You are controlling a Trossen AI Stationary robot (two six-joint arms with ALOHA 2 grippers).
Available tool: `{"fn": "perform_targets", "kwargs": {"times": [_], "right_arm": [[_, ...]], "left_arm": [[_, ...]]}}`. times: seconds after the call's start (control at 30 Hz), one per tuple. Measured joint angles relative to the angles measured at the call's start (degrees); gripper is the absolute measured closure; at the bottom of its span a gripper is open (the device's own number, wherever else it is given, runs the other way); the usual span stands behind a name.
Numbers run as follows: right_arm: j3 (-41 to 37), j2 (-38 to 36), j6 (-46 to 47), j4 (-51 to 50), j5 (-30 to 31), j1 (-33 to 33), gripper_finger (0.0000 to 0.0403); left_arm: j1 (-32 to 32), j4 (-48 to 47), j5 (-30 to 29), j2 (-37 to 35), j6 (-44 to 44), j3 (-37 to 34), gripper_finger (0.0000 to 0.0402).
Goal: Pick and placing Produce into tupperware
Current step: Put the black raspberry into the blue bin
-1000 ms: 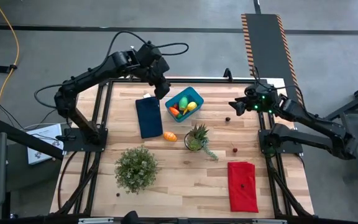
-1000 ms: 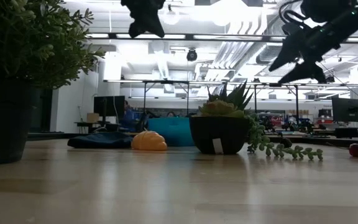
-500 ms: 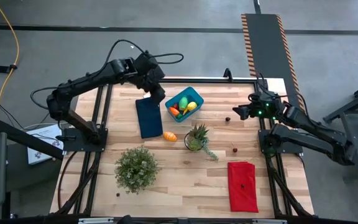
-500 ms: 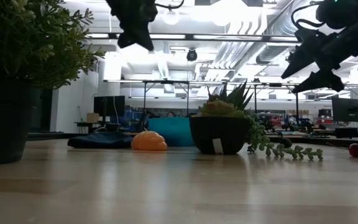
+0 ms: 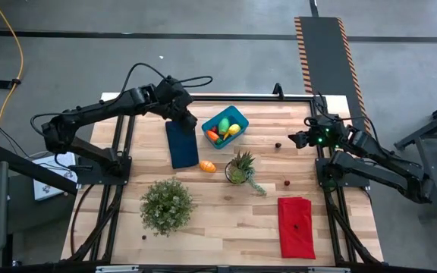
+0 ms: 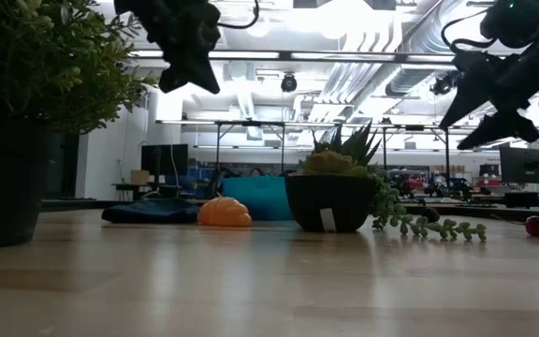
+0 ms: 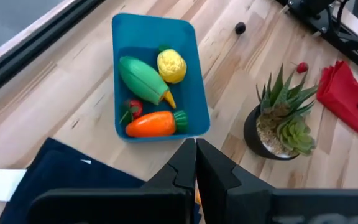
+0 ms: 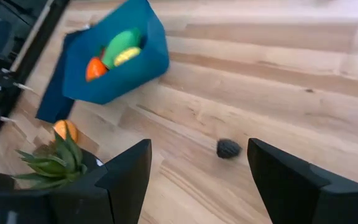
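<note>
Holding 4 pieces of toy produce (image 7: 151,93), the blue tub (image 5: 224,127) looks nearly filled, while an orange piece (image 5: 208,166) lies on the table just beside it. Above the navy cloth beside the tub, the left gripper (image 5: 182,114) hangs closed and empty; well apart, the right gripper (image 8: 194,165) stands open over a small dark berry (image 8: 228,149).

Even, soft light falls on the table (image 5: 226,220) in the high view, with faint shadows. The low view is backlit: ceiling lights glare across the upper frame, the bush (image 6: 36,103) at left is a dark silhouette, and the near tabletop is blurred. The right wrist view is motion-blurred.
</note>
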Motion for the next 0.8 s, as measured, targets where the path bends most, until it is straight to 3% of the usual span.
{"fn": "perform_targets", "kwargs": {"times": [0.4, 0.53, 0.8], "right_arm": [[0.0, 0.0, 5.0, -1.4, -1.7, 0.3, 0.0147], [0.0, 0.0, 6.0, -1.4, -4.3, 0.3, 0.0147], [0.7, 4.3, 8.5, -2.5, -3.5, 0.3, 0.0147]], "left_arm": [[0.0, 4.2, -0.1, -3.4, -3.2, -7.9, 0.0401], [0.0, 4.1, -0.1, -3.4, -3.2, -8.6, 0.0401], [0.0, 4.1, -0.1, -3.3, -3.4, -8.8, 0.0401]]}}
